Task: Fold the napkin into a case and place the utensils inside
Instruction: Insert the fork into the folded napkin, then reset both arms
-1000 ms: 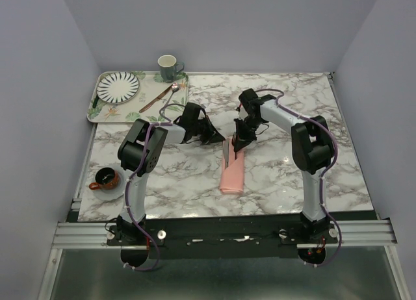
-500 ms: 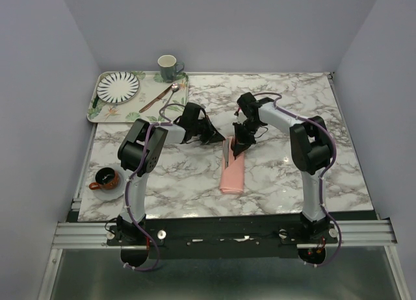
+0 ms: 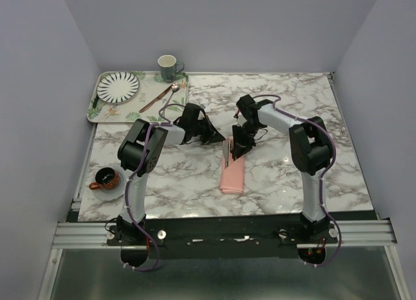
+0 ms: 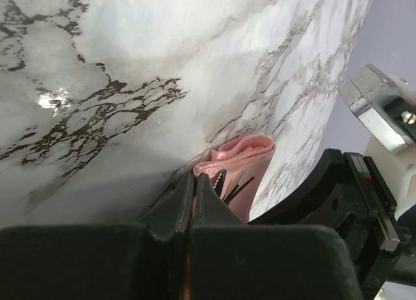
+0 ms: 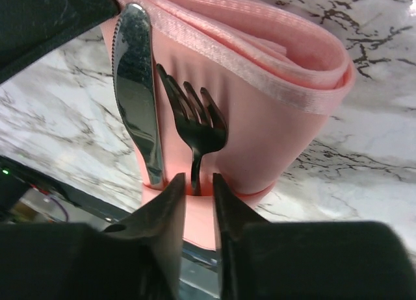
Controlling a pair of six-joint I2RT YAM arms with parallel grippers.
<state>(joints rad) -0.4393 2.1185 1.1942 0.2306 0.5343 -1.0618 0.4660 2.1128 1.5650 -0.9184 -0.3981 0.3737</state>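
Napkin (image 3: 232, 173) lies folded into a narrow case on the marble surface (image 3: 286, 176), lengthwise between the two arms, its mouth at the far end. Contents: knife (image 5: 133, 86) and fork (image 5: 198, 125) side by side in the pocket, with blade and tines showing outside against a back layer of cloth and the handles hidden inside. Right hand (image 5: 198, 181) sits at the mouth, its fingers narrowly parted and straddling the fork's neck; the hold is judged loose rather than clamped. Left hand (image 4: 194, 180) is closed tight, tips at the case's edge beside the mouth, probably to steady the cloth against sliding; whether a fold is pinched cannot be told. Tray (image 3: 92, 112) at the far left carries a striped plate (image 3: 117, 86), a mug (image 3: 168, 66) and a spoon (image 3: 170, 91), none of it for the case. Both utensils appear seated; clearing the hands looks to be what remains.
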